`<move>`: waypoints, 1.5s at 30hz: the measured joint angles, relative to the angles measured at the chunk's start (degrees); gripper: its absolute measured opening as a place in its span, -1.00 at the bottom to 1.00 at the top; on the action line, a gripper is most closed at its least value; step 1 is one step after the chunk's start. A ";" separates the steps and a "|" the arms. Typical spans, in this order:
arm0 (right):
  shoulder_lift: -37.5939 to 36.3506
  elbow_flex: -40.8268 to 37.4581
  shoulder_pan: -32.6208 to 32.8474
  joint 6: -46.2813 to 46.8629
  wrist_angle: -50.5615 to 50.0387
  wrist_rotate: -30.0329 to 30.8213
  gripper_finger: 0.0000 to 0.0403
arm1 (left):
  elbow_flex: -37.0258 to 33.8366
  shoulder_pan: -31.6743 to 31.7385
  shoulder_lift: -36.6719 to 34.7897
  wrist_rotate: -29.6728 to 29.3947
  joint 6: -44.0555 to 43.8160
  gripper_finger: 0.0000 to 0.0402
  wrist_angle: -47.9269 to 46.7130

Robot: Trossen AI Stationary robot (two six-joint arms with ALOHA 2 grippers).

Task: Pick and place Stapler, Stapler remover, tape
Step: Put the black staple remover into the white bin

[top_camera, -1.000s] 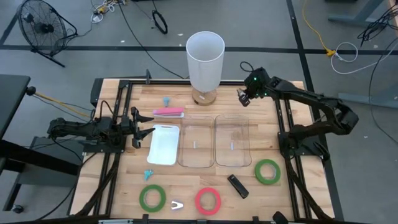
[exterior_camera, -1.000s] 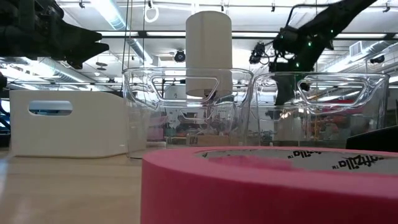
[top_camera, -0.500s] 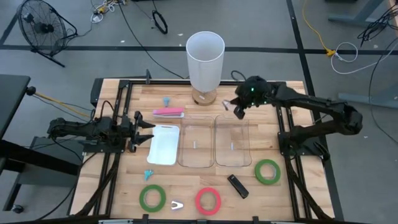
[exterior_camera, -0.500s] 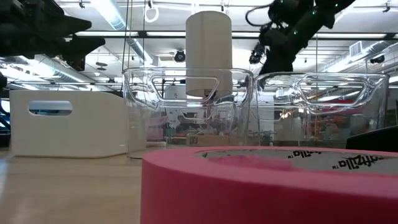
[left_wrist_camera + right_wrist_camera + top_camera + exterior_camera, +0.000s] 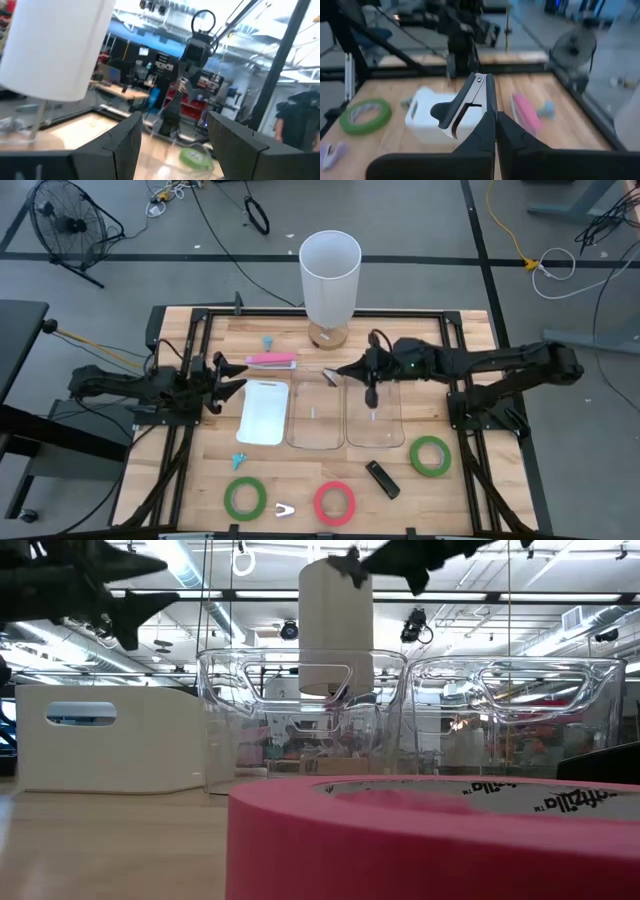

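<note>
My right gripper [image 5: 342, 370] reaches from the right, above the two clear bins [image 5: 316, 412], and is shut on a black-and-silver staple remover [image 5: 464, 104]. My left gripper [image 5: 226, 376] is open and empty at the table's left, beside the white box [image 5: 262, 412]. It also shows in the left wrist view [image 5: 172, 137]. A green tape roll [image 5: 244, 497], a red-pink roll [image 5: 335, 502] and a second green roll [image 5: 430, 456] lie flat near the near edge. A black stapler [image 5: 382, 478] lies between the red-pink and right green rolls. A pink stapler [image 5: 270, 360] lies at the far left. My right gripper pinches one arm of the staple remover between its two fingertips. The fingers lie about level and point toward the table's left. The remover sticks out ahead of the fingertips with its hinge end [image 5: 451, 129] forward, lifted clear above the bins.
A tall white cylinder [image 5: 330, 272] stands at the far edge behind the bins. A small pale remover-like piece [image 5: 285, 508] lies between the left green and red-pink rolls. Small teal bits [image 5: 239, 461] [image 5: 268, 341] lie left of the bins. The red-pink roll [image 5: 430, 840] fills the low view's foreground.
My right gripper has swung from the far right corner toward the table's left and a little nearer, carrying the staple remover. It has turned from pointing down to pointing left, and now hangs over the clear bins.
</note>
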 joint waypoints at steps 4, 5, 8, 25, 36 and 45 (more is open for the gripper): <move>3.14 0.00 2.25 -2.74 7.94 0.26 -1.00 | 0.00 0.00 7.66 1.31 -1.52 0.13 9.02; 4.04 -0.01 2.48 -3.31 9.57 0.27 -1.00 | 0.00 0.00 9.79 1.34 -2.20 0.13 11.53; 6.47 0.01 2.71 -4.69 14.32 0.24 -1.00 | 1.02 0.00 16.73 1.38 -2.60 0.13 18.28; 11.80 5.20 2.69 -10.93 17.69 1.80 -1.00 | 26.43 1.61 50.44 5.44 4.86 0.13 18.09; 11.80 5.20 3.48 -13.42 16.10 7.37 -1.00 | 31.48 4.57 56.83 10.87 2.35 0.13 18.13; 11.78 5.20 3.79 -13.40 15.86 7.32 -1.00 | 31.98 5.86 56.87 10.13 1.46 0.13 18.21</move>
